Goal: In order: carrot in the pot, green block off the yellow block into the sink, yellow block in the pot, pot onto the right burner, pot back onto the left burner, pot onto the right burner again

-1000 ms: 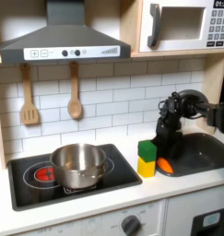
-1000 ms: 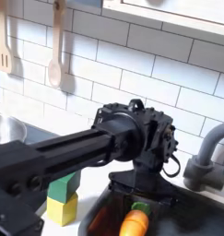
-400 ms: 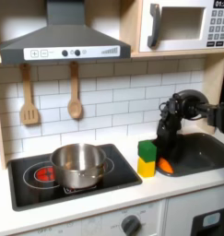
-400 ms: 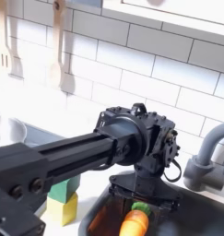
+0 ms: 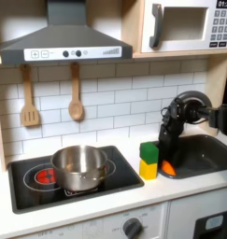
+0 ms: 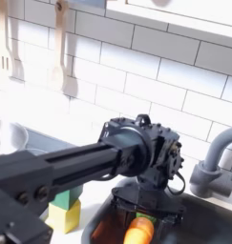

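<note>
Carrot [image 6: 138, 231] lies in the sink directly beneath gripper [image 6: 146, 207].

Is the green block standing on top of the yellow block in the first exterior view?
Yes, the green block sits directly on the yellow block, beside the sink's edge.

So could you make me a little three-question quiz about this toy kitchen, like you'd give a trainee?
1. True or false: the green block sits on top of the yellow block.
2. Where is the carrot? A) in the pot B) in the sink by the blocks C) on the microwave
3. Fill in: the pot stands on the ____ burner in the first exterior view.

Key: 1 true. 2 B; the gripper hangs just above it. 3 right.
</note>
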Available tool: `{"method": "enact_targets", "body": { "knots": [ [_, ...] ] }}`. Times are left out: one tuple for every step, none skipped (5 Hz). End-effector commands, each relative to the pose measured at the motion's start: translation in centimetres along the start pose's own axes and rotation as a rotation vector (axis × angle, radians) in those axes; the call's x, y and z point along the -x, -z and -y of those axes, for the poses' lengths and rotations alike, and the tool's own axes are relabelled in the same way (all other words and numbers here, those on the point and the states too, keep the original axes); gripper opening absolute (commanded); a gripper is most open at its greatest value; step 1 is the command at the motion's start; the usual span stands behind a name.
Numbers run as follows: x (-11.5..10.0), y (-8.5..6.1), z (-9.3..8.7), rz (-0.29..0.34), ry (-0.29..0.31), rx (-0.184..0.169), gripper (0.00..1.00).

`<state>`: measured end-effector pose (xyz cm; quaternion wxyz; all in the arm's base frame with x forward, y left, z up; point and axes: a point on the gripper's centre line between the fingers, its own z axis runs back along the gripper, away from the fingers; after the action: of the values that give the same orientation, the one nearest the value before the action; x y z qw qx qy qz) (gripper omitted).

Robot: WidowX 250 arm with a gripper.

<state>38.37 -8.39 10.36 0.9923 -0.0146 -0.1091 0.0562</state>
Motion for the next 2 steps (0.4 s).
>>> {"method": "enact_targets", "body": {
  "knots": [
    [-0.15,-0.1,-0.29,0.01,-0.011,-0.021,1.0],
    [-0.09,-0.07,-0.33,0.008,-0.018,-0.024,1.0]
  ]
}}
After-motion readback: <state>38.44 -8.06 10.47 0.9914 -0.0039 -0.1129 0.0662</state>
